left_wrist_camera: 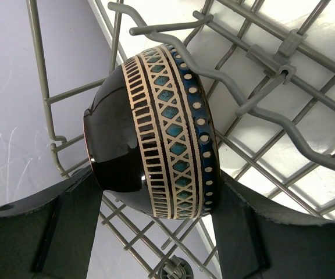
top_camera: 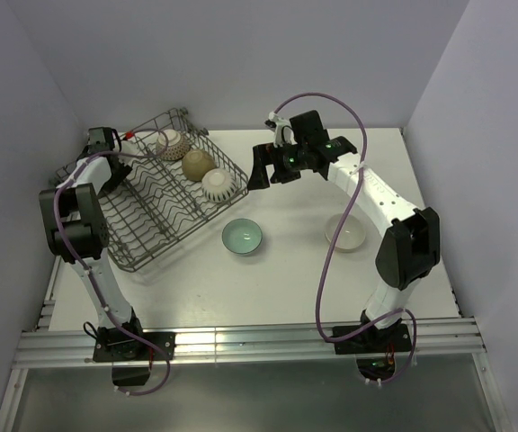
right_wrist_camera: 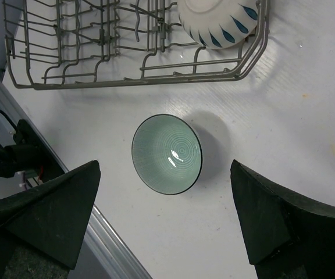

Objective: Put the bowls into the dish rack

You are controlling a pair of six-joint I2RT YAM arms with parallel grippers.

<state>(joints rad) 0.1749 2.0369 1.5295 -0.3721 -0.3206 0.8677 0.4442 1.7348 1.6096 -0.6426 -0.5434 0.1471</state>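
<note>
The grey wire dish rack (top_camera: 142,243) stands at the left. It holds a black bowl with a patterned band (top_camera: 171,142) on edge, and a tan bowl (top_camera: 196,163) and a white bowl with blue drops (top_camera: 218,184), both upside down. My left gripper (top_camera: 144,139) is shut on the patterned bowl (left_wrist_camera: 156,128) at the rack's far end, a finger on each side (left_wrist_camera: 68,226). A green bowl (top_camera: 242,237) sits upright on the table. My right gripper (top_camera: 261,167) hangs open and empty above the green bowl (right_wrist_camera: 167,152). A white bowl (top_camera: 345,232) sits at the right.
The rack's near rim (right_wrist_camera: 127,78) runs along the top of the right wrist view, with the white drop-patterned bowl (right_wrist_camera: 214,20) inside it. The rack's wires (left_wrist_camera: 68,93) surround the patterned bowl. Walls enclose the table on three sides.
</note>
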